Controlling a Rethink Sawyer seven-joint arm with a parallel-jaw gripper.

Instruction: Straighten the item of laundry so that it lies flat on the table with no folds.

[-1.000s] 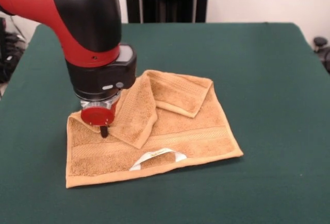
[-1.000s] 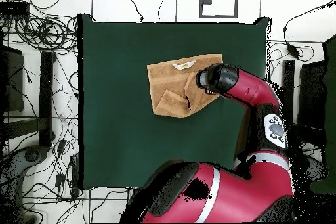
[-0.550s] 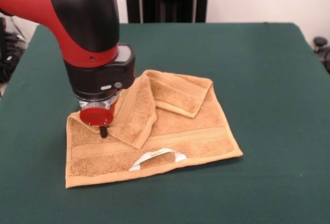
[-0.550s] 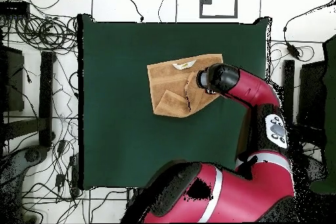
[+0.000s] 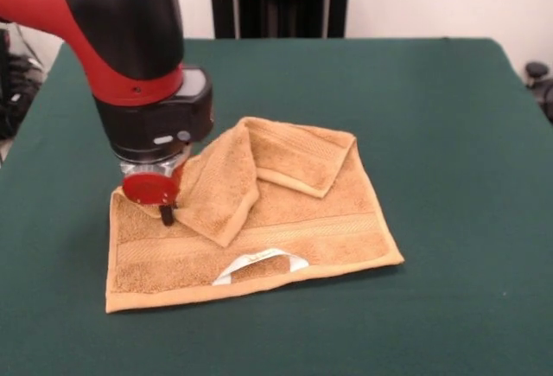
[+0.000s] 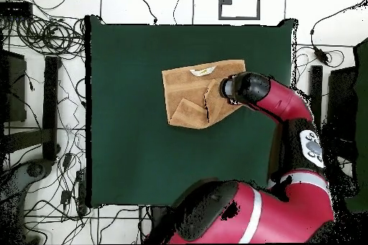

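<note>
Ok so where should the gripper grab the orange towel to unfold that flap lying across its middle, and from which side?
Probably the pointed tip of the folded-over flap on the towel, where a loose corner lies on the layer beneath. Come straight down from above, then pull back toward the far edge, since the flap's fold runs along that edge.

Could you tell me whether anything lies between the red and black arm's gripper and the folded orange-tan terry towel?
Nothing visible does. The gripper is already down at the orange-tan terry towel, beside the folded-over flap. The dark green felt table around the towel carries no other object.
</note>
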